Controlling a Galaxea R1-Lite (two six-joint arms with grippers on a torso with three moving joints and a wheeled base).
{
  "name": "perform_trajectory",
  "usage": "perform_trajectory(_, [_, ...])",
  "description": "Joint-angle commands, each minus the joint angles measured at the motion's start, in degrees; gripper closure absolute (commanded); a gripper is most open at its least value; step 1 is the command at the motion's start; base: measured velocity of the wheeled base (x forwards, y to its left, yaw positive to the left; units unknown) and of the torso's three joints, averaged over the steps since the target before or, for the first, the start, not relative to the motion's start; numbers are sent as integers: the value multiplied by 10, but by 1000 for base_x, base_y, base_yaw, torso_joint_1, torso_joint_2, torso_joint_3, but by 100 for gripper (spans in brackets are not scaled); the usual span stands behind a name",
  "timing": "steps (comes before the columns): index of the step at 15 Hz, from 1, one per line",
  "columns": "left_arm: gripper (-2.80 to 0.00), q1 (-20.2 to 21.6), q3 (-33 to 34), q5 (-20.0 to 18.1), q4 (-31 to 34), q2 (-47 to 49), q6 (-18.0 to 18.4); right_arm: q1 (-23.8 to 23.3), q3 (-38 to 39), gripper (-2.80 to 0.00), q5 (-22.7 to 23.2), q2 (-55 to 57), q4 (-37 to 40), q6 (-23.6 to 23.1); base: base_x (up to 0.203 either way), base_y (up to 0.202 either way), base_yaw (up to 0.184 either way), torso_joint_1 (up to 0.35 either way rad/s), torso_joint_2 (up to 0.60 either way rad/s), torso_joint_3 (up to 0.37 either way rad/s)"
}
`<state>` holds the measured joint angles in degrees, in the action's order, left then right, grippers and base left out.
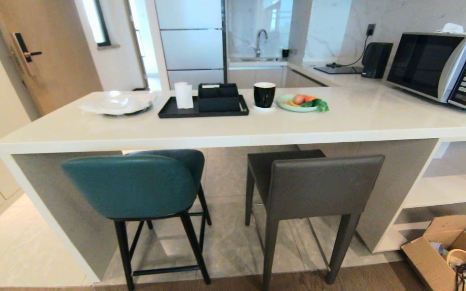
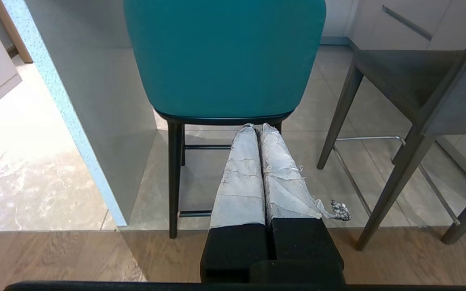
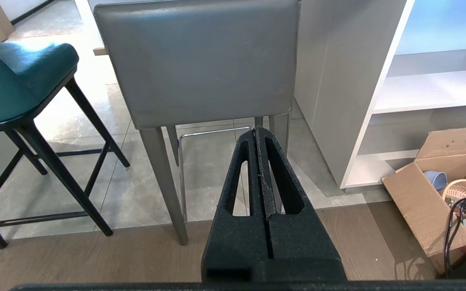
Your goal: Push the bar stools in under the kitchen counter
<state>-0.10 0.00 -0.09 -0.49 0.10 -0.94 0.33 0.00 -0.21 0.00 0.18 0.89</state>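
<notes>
Counter point(image 1: 217, 133) edge overhangs both stools' seats, backs point(image 1: 136, 186) point(image 1: 318, 186) protruding; L/R jaws closed, empty.

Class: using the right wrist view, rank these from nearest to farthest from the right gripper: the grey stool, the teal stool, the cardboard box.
1. Grey stool, straight ahead of the shut right gripper.
2. Teal stool, off to one side.
3. Cardboard box, opposite side by the shelves; too close to call against the teal stool.

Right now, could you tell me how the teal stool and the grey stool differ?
The teal stool has a rounded back and thin black legs with crossbars; the grey stool has a flat rectangular back and thicker tapered grey legs. The teal one stands near the kitchen counter's end panel, the grey one near the open shelves. Both face the counter, backs outside its edge.
</notes>
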Motion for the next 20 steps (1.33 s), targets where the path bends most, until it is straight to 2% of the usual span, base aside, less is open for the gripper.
perform_trajectory(1, [0,0,0,0,0,0,-1,0,1,0,0,1,0,0,0,0,0,0,0,0])
perform_trajectory(20, [0,2,0,0,0,0,2,0,0,0,-1,2,0,2,0,0,0,0,0,0])
